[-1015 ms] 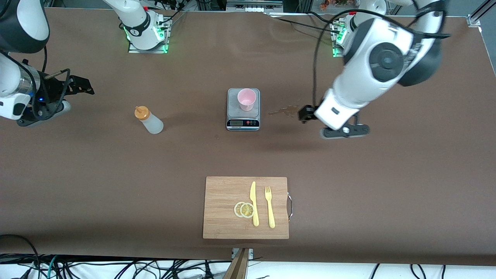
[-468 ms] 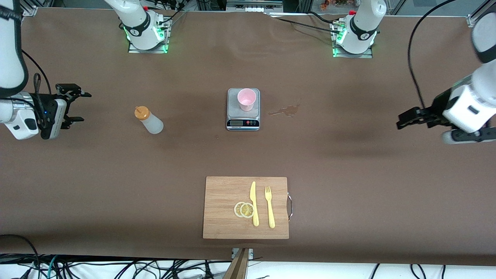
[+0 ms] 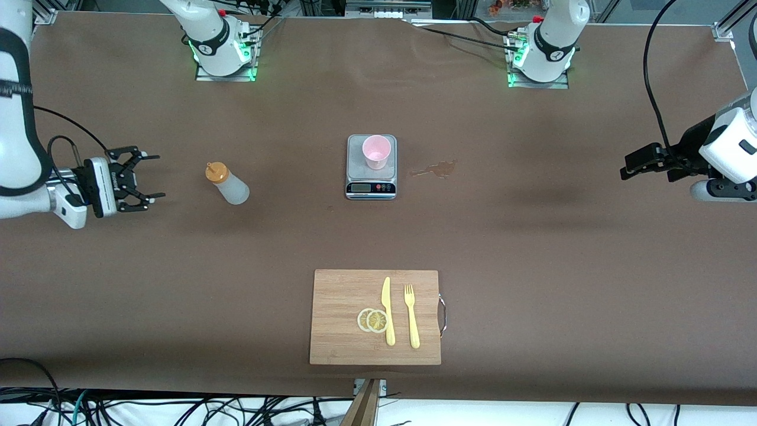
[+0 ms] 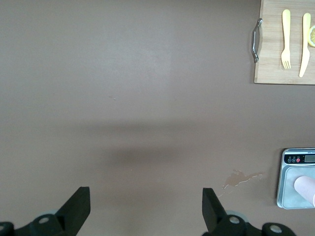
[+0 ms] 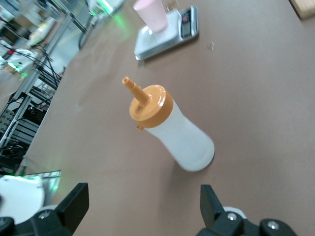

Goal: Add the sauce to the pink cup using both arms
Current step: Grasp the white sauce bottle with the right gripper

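Observation:
The sauce bottle (image 3: 227, 183), whitish with an orange nozzle cap, stands on the table toward the right arm's end; it also shows in the right wrist view (image 5: 170, 128). The pink cup (image 3: 377, 151) stands upright on a small grey scale (image 3: 371, 177) at mid-table, and shows in both wrist views (image 5: 151, 14) (image 4: 306, 187). My right gripper (image 3: 155, 176) is open and empty, pointing at the bottle and clearly apart from it (image 5: 143, 196). My left gripper (image 3: 630, 165) is open and empty over bare table at the left arm's end (image 4: 146, 196).
A brownish spill stain (image 3: 437, 170) lies beside the scale toward the left arm's end. A wooden cutting board (image 3: 337, 307) with a yellow knife (image 3: 387, 310), a fork (image 3: 411, 316) and lemon slices (image 3: 372, 320) lies nearer the front camera.
The left arm has swung away from beside the scale out to its own end of the table. The right gripper has moved closer to the bottle. Bottle and cup have not moved.

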